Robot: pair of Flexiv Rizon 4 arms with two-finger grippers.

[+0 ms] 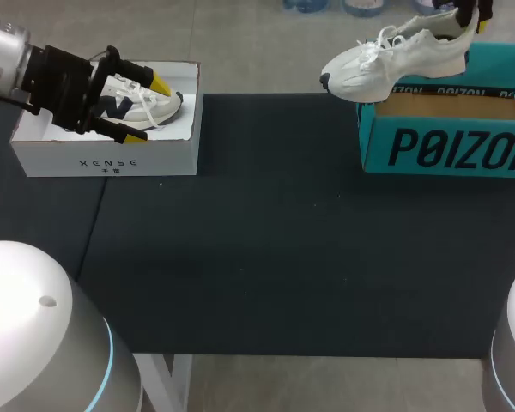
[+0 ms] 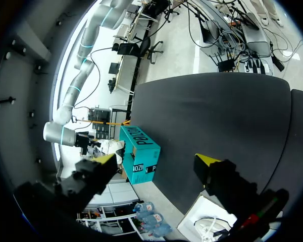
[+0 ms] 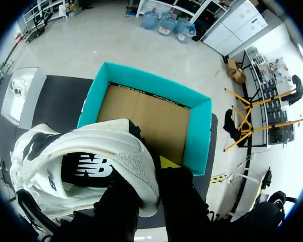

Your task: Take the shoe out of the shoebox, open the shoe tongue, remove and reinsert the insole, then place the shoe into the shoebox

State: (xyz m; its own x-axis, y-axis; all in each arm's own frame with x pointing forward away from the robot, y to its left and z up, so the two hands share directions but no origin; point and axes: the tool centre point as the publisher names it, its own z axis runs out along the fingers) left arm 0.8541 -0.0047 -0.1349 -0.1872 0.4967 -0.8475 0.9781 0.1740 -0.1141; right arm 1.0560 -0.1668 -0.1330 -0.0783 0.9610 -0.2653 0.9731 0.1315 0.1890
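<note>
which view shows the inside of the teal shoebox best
The right wrist view: it looks straight down into the teal shoebox, showing its bare cardboard floor, one corner hidden by the white shoe. The head view shows mainly its front wall. The left wrist view shows it small, from outside.

Head overhead, behind; wrists close; all share teal shoebox.

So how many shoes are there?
2. A white shoe hangs in the right claw above the teal box's edge; a second shoe lies in the white box, under the open left claw.
</note>
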